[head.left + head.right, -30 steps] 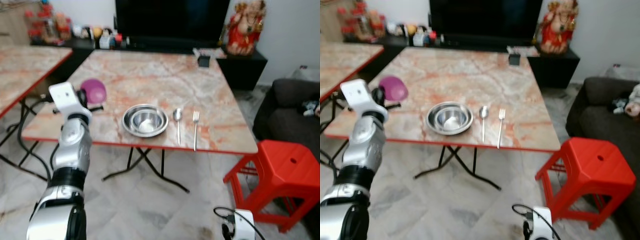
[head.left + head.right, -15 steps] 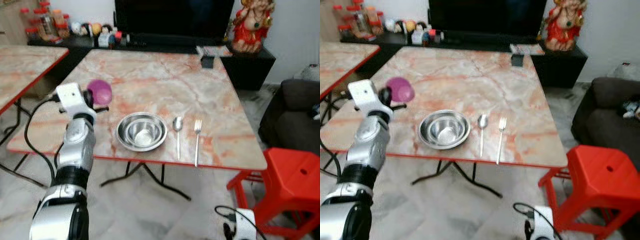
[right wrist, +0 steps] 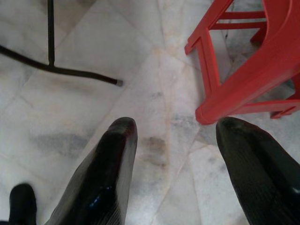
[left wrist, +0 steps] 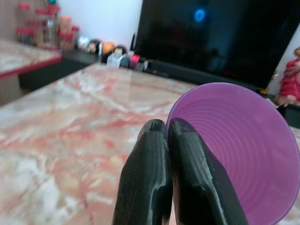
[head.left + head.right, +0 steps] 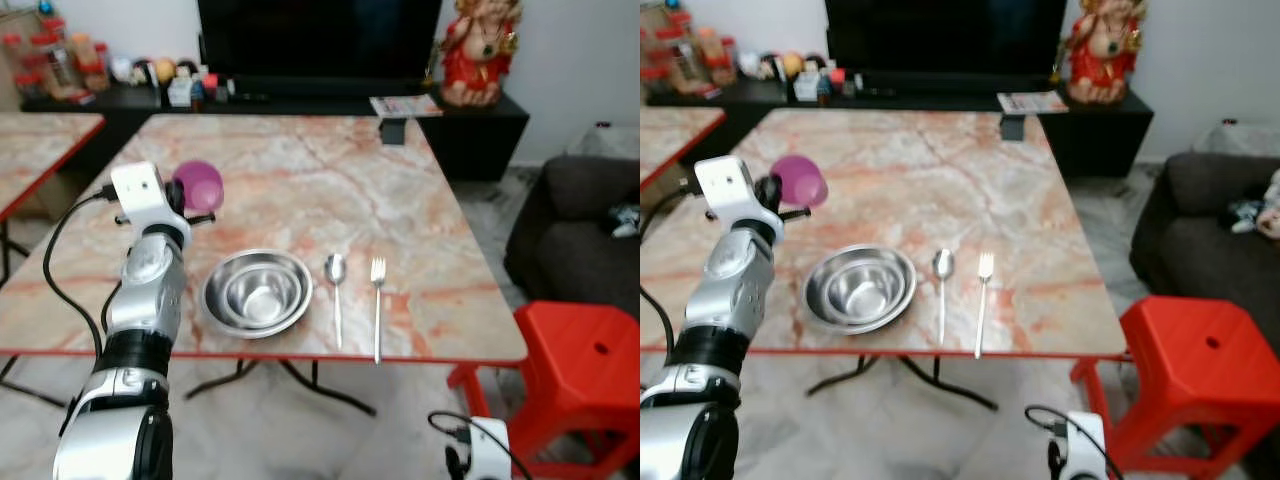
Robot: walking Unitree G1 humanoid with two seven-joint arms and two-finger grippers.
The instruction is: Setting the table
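A purple cup (image 5: 198, 185) is held above the left part of the marble table (image 5: 300, 170), its rim pinched between the pressed-together fingers of the left gripper (image 4: 161, 140). It is judged that the cup should be lowered upright onto bare marble just left of the steel bowl (image 5: 257, 291), close beside its rim. To the right of the bowl a spoon (image 5: 335, 293) and a fork (image 5: 377, 305) are laid side by side. Further right, a red stool (image 5: 575, 370) is noted. The right gripper (image 3: 173, 154) hangs idle, fingers spread, above the floor.
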